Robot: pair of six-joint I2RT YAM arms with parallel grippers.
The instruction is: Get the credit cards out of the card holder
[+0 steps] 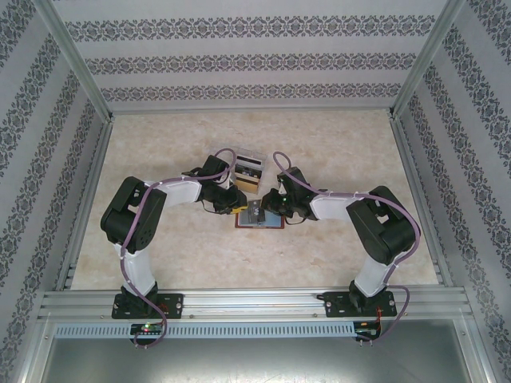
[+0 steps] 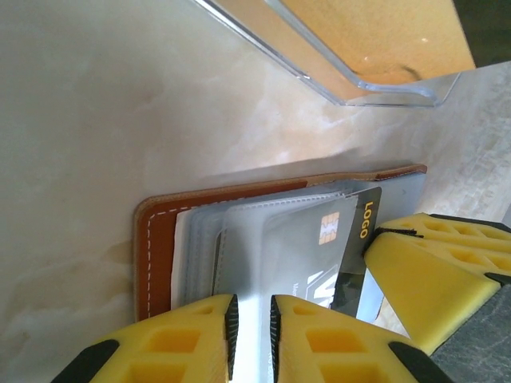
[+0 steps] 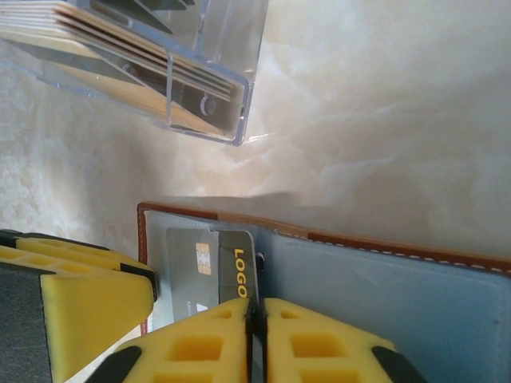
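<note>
We see the card holder (image 2: 156,239) lying open on the pale, marbled worktop (image 1: 160,144), midway between the two arms. Its brown stitched leather faces down and its clear sleeves face up. A dark card (image 3: 209,267) with a chip and the word "LOGO" in yellow sits partly in one of these sleeves, near the holder's edge.

The right tool (image 3: 255,309) has its yellow fingers nearly together but not shut, and the long edge of the dark card runs into the seam between them. The left tool (image 2: 252,319) is nearly closed, with only a slim gap left. A leaf of clear sleeve runs into that gap, but the tool does not pinch it yet. The two tools stand just beside each other over the holder.

Beyond the holder, near it but apart, stands a clear plastic box (image 1: 247,169) holding a stack of cards (image 3: 120,40) on edge.
</note>
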